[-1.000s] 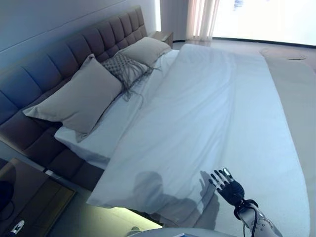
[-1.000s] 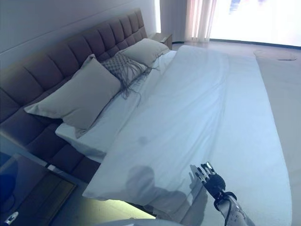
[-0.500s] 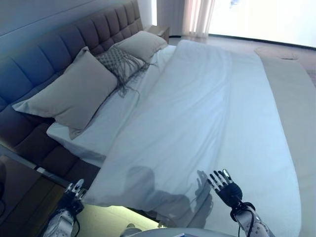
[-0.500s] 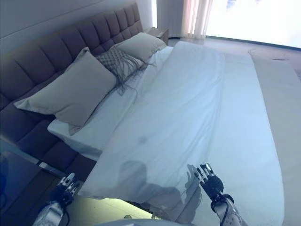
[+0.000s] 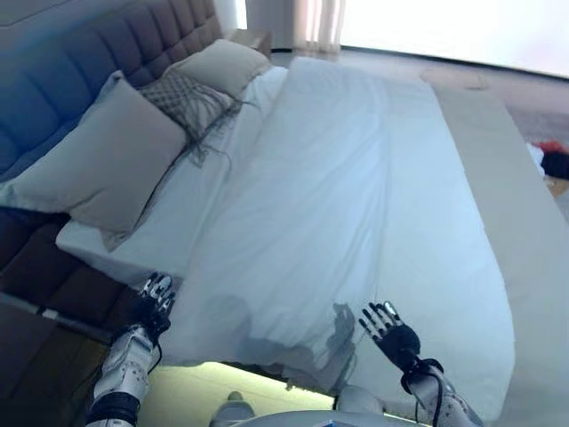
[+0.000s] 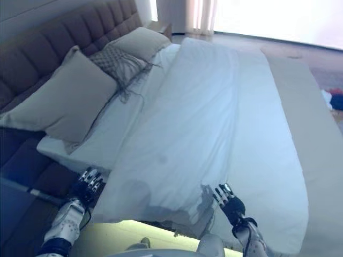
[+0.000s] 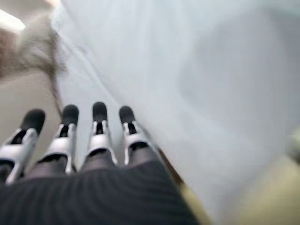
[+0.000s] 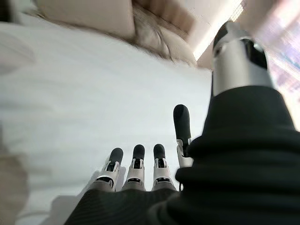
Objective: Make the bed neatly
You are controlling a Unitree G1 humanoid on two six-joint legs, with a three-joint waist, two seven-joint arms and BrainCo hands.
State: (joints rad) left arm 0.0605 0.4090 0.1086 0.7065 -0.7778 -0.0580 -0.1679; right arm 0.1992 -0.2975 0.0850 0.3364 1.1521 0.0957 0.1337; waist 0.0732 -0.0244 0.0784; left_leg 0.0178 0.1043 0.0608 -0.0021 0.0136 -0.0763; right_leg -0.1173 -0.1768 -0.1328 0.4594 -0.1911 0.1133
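Note:
A white duvet (image 5: 356, 196) lies spread over the bed, its near edge hanging over the side in front of me. The bare sheet (image 5: 169, 222) shows along the headboard side. Two beige pillows (image 5: 93, 165) (image 5: 222, 64) and a grey fringed cushion (image 5: 182, 98) lean at the padded headboard (image 5: 89, 53). My left hand (image 5: 156, 298) is open, just beside the duvet's near left corner. My right hand (image 5: 387, 327) is open over the duvet's near edge. Both hands hold nothing; the wrist views show straight fingers (image 7: 96, 131) (image 8: 136, 164).
A dark nightstand (image 5: 22, 356) stands at the lower left beside the bed. A beige runner (image 5: 498, 151) lies across the foot of the bed. Red and dark items (image 5: 553, 158) lie on the floor at the far right.
The camera has tilted down and shifted. My left hand has moved into view to the duvet's near left corner. My right hand stays open and has moved slightly left.

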